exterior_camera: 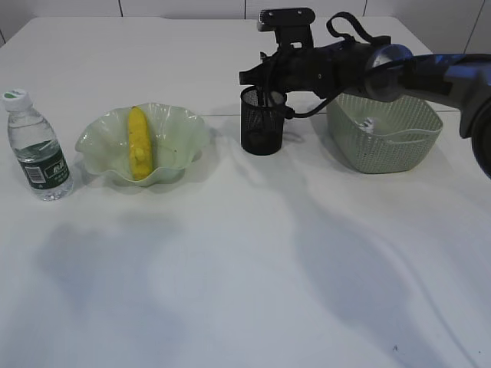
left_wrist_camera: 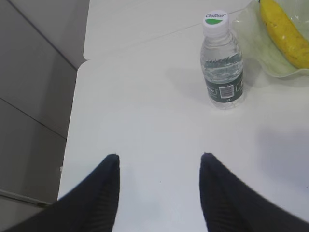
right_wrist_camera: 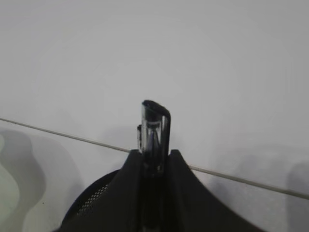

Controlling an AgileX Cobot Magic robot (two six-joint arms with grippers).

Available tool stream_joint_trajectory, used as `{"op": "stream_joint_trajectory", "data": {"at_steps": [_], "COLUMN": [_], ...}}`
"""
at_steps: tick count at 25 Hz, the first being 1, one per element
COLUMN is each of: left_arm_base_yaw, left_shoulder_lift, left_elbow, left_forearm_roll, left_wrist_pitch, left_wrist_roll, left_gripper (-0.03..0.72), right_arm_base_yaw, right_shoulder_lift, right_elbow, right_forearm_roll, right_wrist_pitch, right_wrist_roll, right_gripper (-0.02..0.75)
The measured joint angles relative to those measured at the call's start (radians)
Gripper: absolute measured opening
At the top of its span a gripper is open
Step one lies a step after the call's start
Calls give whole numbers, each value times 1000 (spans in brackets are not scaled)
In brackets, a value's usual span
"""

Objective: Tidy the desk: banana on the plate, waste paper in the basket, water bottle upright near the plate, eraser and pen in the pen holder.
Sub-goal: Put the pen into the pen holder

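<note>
The banana (exterior_camera: 139, 142) lies on the plate (exterior_camera: 92, 138), the bottle (exterior_camera: 37, 146) stands beside it, and paper (exterior_camera: 369, 123) is in the basket (exterior_camera: 387, 149). The right hand (right_wrist_camera: 154, 159), nearly closed on the pen (right_wrist_camera: 155, 126), holds it over the pen holder (exterior_camera: 261, 123); the left hand (left_wrist_camera: 159, 166) is half open and empty. I cannot see the eraser.

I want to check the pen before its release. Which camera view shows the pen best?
The right wrist view: the pen stands close up between the right gripper's fingers, above the pen holder. The exterior view shows only a thin sliver at the holder; the left wrist view shows none.

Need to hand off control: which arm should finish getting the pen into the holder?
Right. Its fingers already pinch the pen directly above the pen holder. The left gripper is open and empty, far off by the water bottle.
</note>
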Motion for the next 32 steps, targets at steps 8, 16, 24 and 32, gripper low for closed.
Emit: {"op": "stream_joint_trajectory", "data": {"at_steps": [8,16,24,32], "left_arm_base_yaw": [0,0,0,0], "left_shoulder_lift": [0,0,0,0], "left_elbow": [0,0,0,0], "left_forearm_roll": [0,0,0,0], "left_wrist_pitch": [2,4,4,4], "left_wrist_roll": [0,0,0,0], "left_gripper": [374,370,367,366], "right_arm_base_yaw": [0,0,0,0], "right_shoulder_lift": [0,0,0,0], "right_elbow": [2,2,2,2], "right_forearm_roll": [-4,-31,-35,-35], "right_wrist_pitch": [10,12,12,12], "right_wrist_roll": [0,0,0,0], "right_gripper": [74,74,93,184]}}
